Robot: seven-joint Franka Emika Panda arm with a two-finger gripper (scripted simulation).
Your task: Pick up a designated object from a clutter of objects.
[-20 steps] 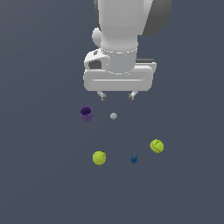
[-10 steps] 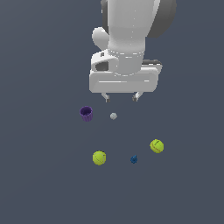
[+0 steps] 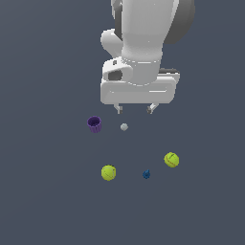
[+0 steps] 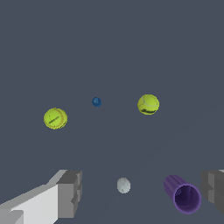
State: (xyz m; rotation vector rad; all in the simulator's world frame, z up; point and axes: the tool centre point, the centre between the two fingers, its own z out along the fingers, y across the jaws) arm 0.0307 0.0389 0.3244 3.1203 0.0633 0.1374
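Note:
The designated tennis ball (image 3: 171, 160), the duller olive one, lies at the exterior view's right. It also shows in the wrist view (image 4: 55, 118). Its brighter lime twin (image 3: 108, 172) (image 4: 148, 104) lies apart from it. A tiny dark-blue piece (image 3: 146, 174) (image 4: 96, 102) sits between them. The ribbed purple cup (image 3: 94, 124) (image 4: 183, 194) and the tiny grey sphere (image 3: 124, 127) (image 4: 124, 185) lie just below my gripper (image 3: 135, 110) (image 4: 142, 192). The gripper is open and empty, hanging above the floor, well short of the designated ball.
The floor (image 3: 48, 191) is a flat dark grey surface with no edges in view. The arm's white body (image 3: 143, 48) fills the upper middle of the exterior view.
The gripper has shifted a little toward the exterior view's right and lower in the picture, still open. The objects have not moved.

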